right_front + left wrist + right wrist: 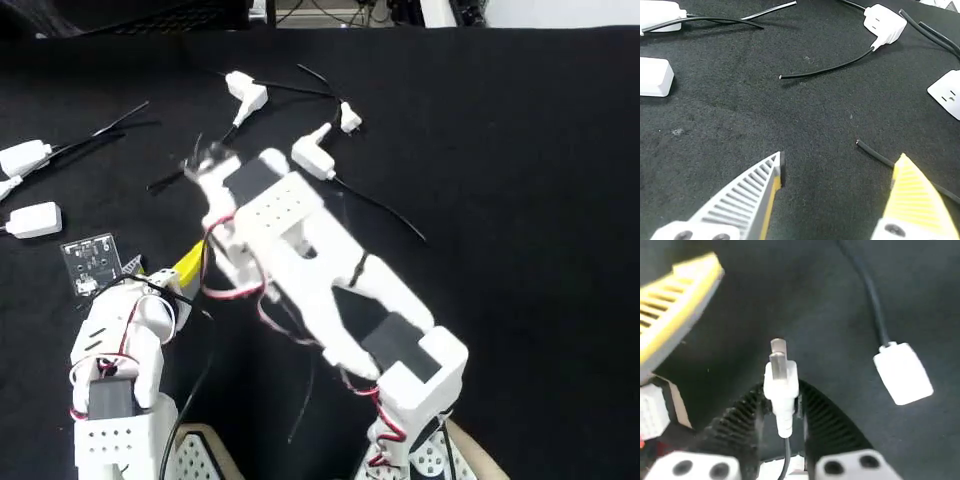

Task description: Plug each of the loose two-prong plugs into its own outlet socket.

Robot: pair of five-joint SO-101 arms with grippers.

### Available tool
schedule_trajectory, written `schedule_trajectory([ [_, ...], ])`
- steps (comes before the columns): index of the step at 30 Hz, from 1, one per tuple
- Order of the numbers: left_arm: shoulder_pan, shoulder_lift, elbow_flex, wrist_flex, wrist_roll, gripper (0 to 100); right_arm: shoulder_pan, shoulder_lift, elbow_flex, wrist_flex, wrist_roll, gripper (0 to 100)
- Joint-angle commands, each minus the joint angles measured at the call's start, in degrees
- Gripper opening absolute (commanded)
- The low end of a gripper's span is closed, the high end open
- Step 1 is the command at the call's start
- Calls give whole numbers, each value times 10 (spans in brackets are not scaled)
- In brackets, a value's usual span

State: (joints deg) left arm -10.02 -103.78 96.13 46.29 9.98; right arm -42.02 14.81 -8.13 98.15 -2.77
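While tight on a white plug, right gripper above the table; left gripper wide.

I can read no text, number or sign from here. The small circuit board on the black table carries pale markings, but they are too small for me to make out.
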Motion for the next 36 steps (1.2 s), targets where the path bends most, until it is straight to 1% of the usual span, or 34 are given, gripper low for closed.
schedule_trajectory([
  [1, -5, -6, -26, -1, 1, 343, -34, -26, 28, -27, 4, 12],
  [5, -5, -6, -26, 1, 1, 343, -64, -27, 28, -55, 4, 12],
  [11, -5, -6, -37, 24, 3, 343, -92, -22, -26, -63, 2, 12],
  [22, -5, -6, -40, 24, 2, 347, -90, -22, -82, -60, -3, 12],
  [28, -5, -6, -39, 24, 2, 344, -55, -26, -117, -58, -17, 12],
  [36, 0, -6, -36, 24, 2, 344, -50, -26, -196, 18, -13, 12],
])
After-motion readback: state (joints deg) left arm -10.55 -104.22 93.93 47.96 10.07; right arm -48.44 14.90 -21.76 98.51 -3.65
